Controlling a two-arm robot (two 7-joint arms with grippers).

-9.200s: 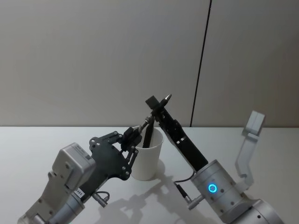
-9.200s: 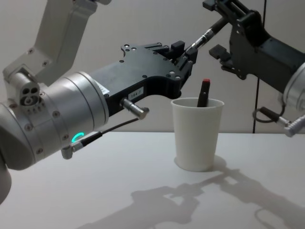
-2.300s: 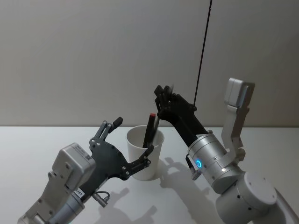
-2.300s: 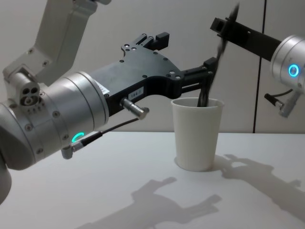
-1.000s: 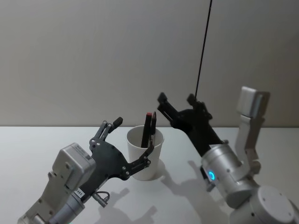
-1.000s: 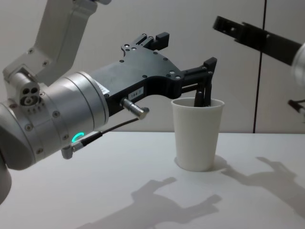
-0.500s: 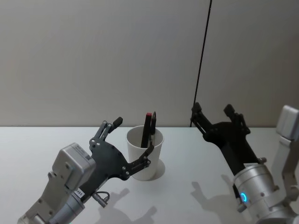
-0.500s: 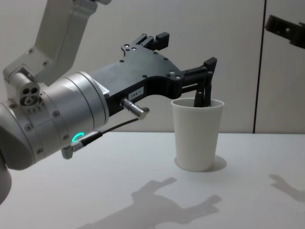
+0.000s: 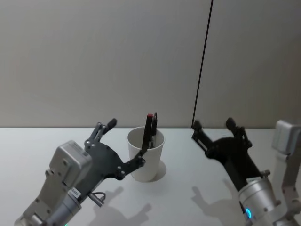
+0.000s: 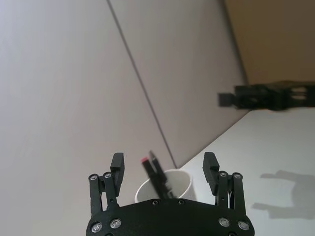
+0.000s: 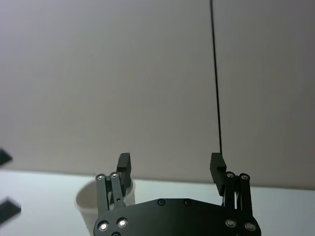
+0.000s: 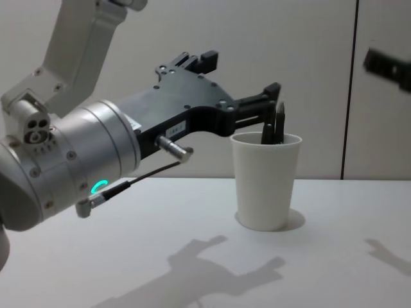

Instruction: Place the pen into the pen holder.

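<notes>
Jaws of both grippers spread wide, holding nothing. Pen upright in cup on table. Left gripper beside cup; right gripper well apart. Placing apparently complete; next: withdraw without tipping cup.

The pen holder is a plain off-white paper cup without any pattern. The pen inside it is black with a red end. Both the left gripper and the right gripper are black on silver-grey arms. The table is white.
</notes>
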